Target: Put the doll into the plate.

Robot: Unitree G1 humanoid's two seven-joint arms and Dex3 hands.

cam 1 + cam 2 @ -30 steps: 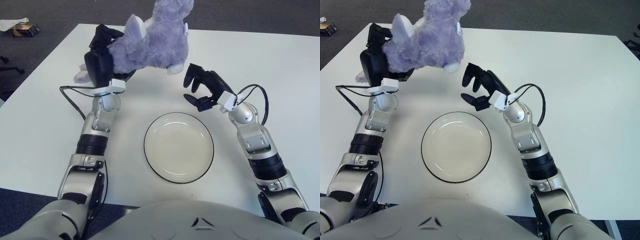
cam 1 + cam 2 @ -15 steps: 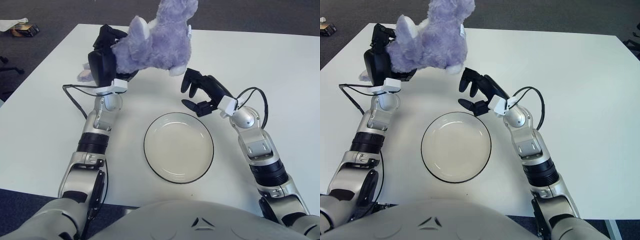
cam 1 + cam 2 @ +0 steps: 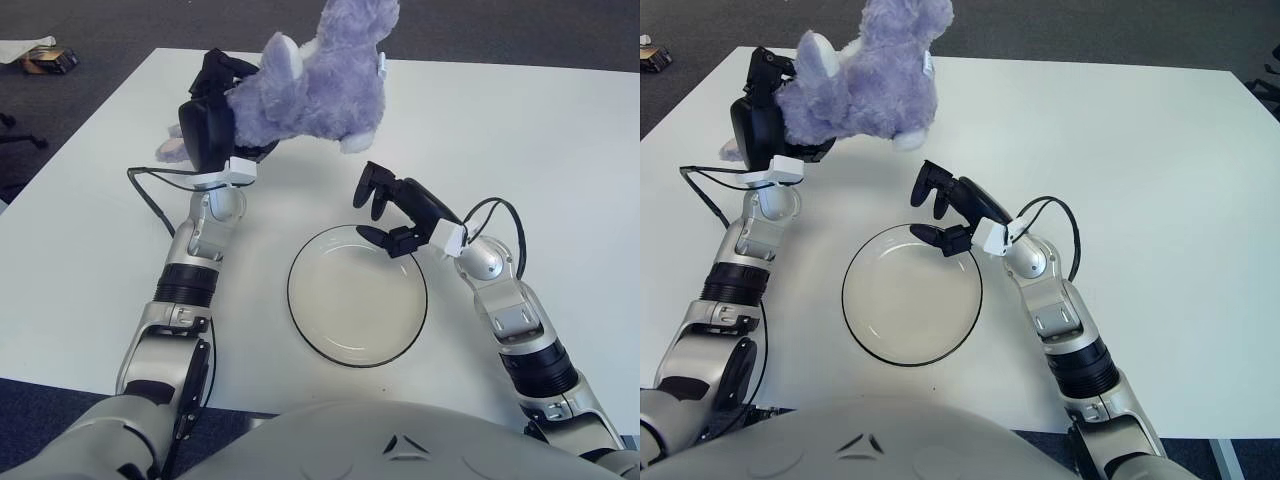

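A fluffy purple doll (image 3: pixel 320 85) with white paws hangs above the far left of the white table, held by my left hand (image 3: pixel 208 130), whose black fingers are shut on its rear end. The white plate (image 3: pixel 357 293) with a dark rim lies on the table in front of me, with nothing in it. My right hand (image 3: pixel 390 207) hovers over the plate's far right rim, fingers spread and holding nothing, below and to the right of the doll.
The white table (image 3: pixel 560 150) stretches wide on the right. A black cable (image 3: pixel 145 200) loops beside my left forearm. A small box (image 3: pixel 50 60) lies on the dark floor at the far left.
My right hand has moved left and nearer, from just beyond the plate to over its far rim. The doll has shifted slightly right in my left hand.
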